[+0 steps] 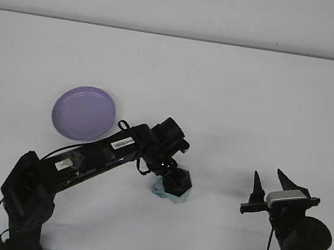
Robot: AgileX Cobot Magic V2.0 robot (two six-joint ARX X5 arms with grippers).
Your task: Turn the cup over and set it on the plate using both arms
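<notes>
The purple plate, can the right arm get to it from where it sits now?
Probably not easily. The right gripper sits at the near right with fingers open, while the purple plate lies far left. The left arm and the teal cup lie across the direct line between them.
</notes>
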